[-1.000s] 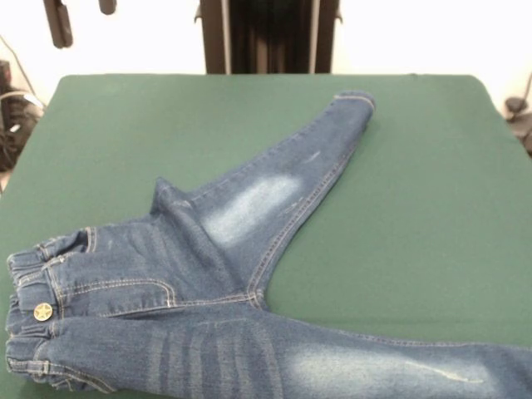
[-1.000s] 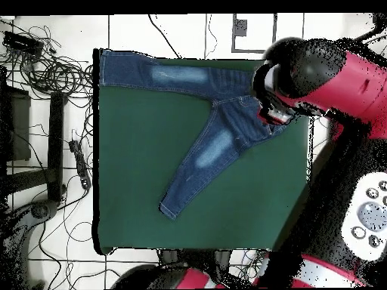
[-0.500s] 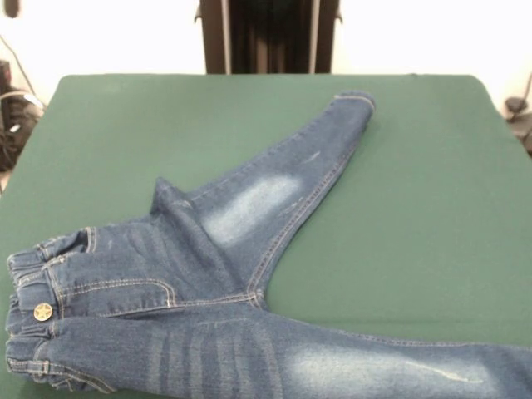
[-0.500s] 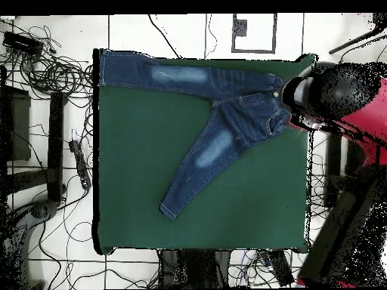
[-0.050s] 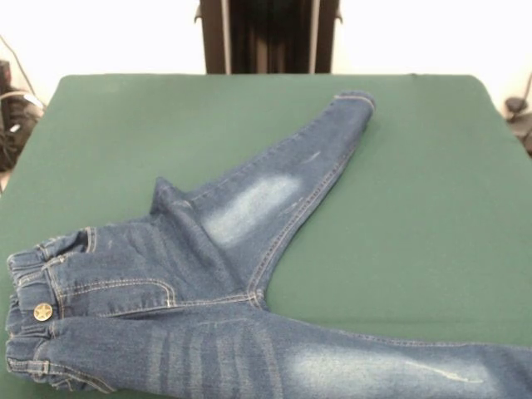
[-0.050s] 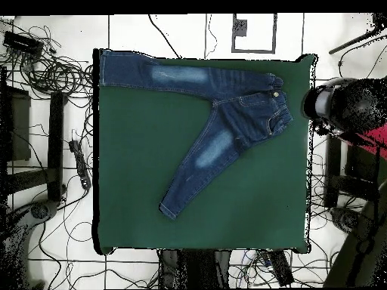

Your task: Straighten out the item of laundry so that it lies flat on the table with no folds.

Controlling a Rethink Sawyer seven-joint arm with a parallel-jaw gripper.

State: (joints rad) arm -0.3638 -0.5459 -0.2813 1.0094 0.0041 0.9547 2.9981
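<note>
Green counter [image 5: 416, 191] stands on white tiled floor [image 6: 189, 34] strewn with cables [image 6: 45, 68]. Jeans [image 5: 208, 274] lie at 7 o'clock, legs splayed, one cut off. Hand [image 6: 321, 106] off-counter; opening unclear.

Tangled black cables [image 6: 53, 72] lie on the white tiled floor [image 6: 181, 26].

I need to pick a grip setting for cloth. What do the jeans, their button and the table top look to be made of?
The jeans look like blue denim, matte, with faded whitish patches and tan stitching along the seams. The gathered waistband suggests elastic. The button looks like brass-toned metal, since it is yellowish and shiny. The table seems covered in dark green felt-like cloth: flat, dull, no glare.
</note>
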